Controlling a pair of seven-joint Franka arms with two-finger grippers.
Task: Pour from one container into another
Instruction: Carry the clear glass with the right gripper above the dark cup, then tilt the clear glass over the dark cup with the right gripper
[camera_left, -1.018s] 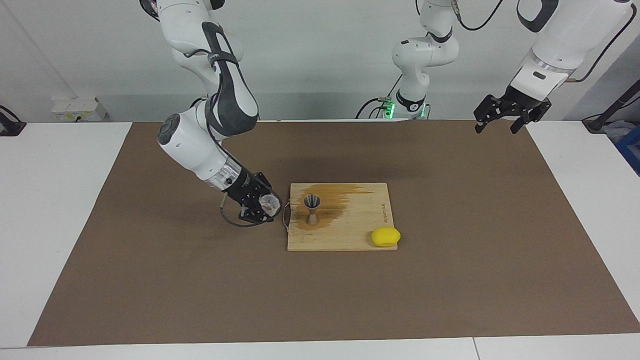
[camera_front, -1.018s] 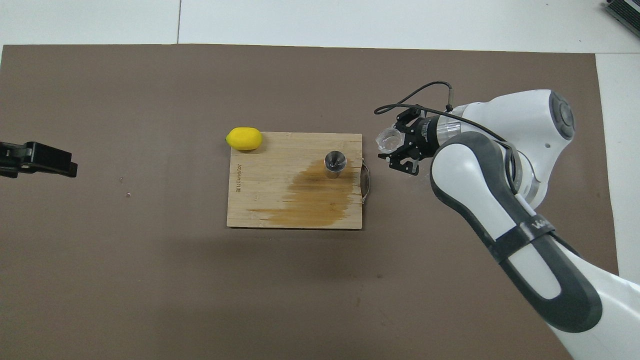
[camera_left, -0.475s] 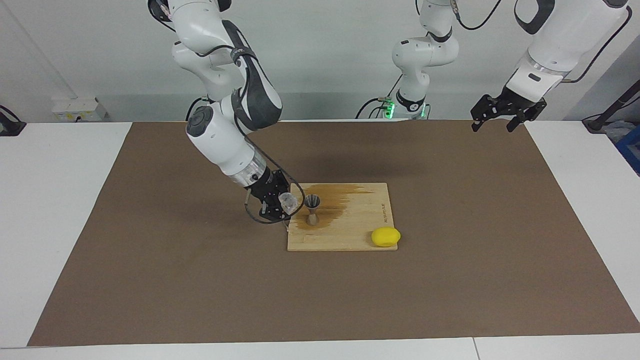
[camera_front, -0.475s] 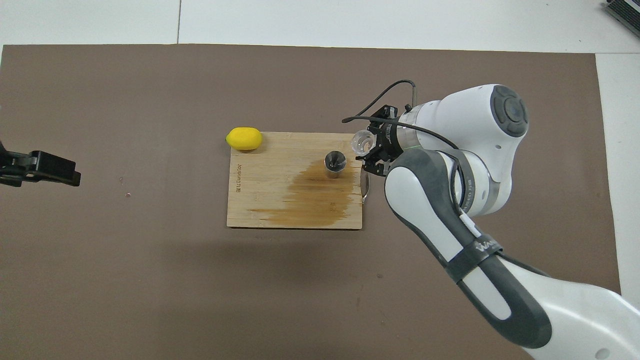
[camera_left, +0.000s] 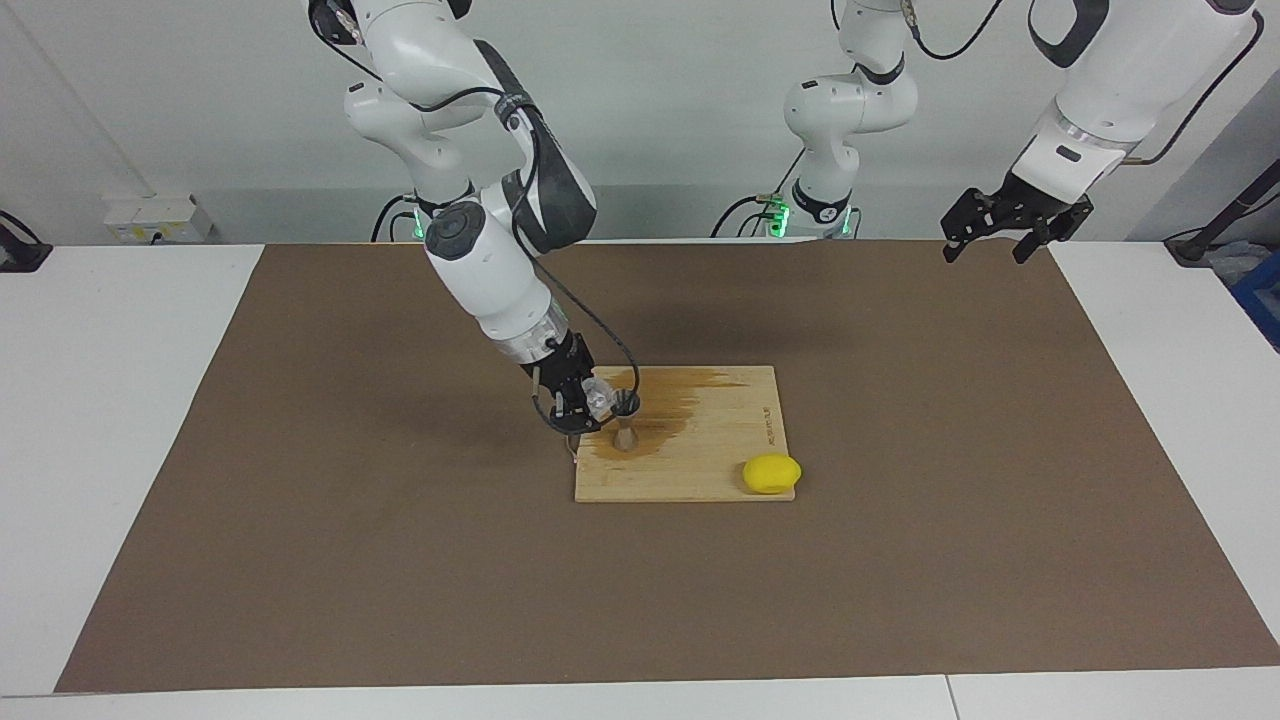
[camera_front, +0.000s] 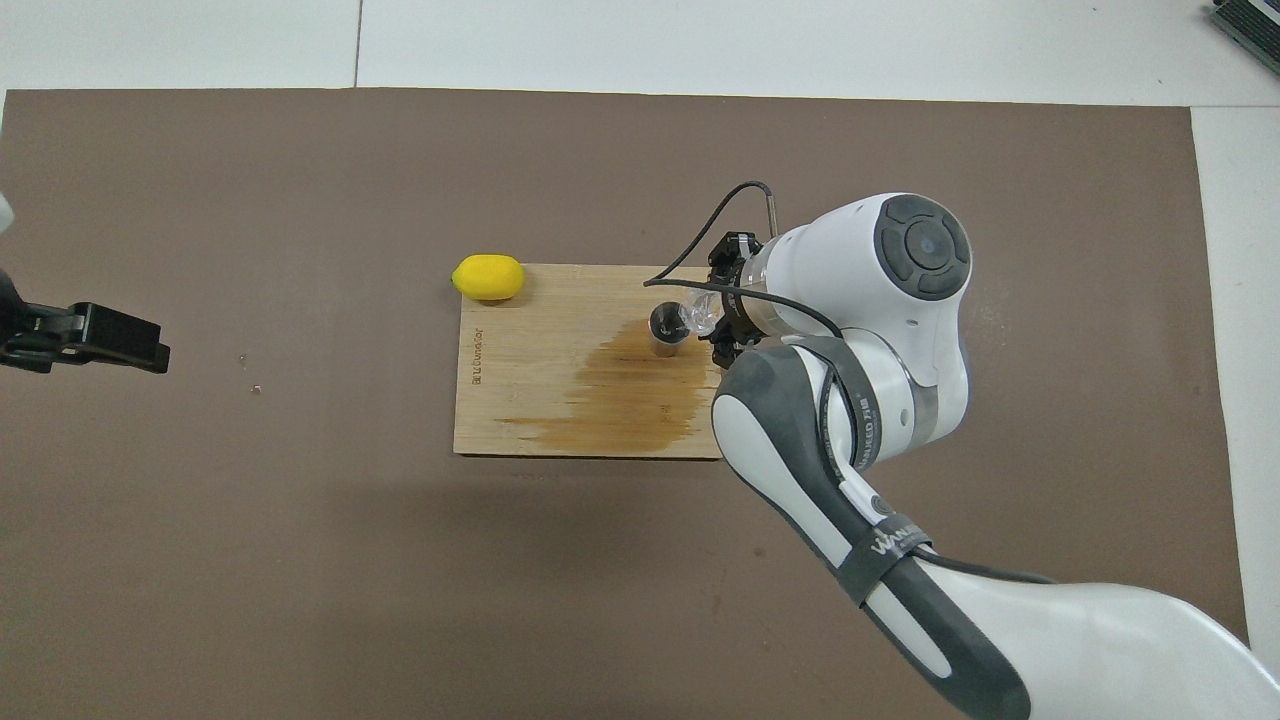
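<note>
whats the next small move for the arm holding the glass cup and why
Probably tip a little further. The right gripper is shut on the glass cup, already tilted with its mouth at the rim of the steel jigger standing upright on the cutting board. The left gripper waits open, raised at its own end of the table.

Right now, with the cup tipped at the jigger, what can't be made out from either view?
- Whether liquid is flowing from the small clear glass cup: too small in both views.
- Fill of the silvery hourglass steel jigger: too small.
- Right gripper's fingertips: overhead, the wrist covers them.
- Left gripper, waiting: overhead, arm cut by the edge.
</note>
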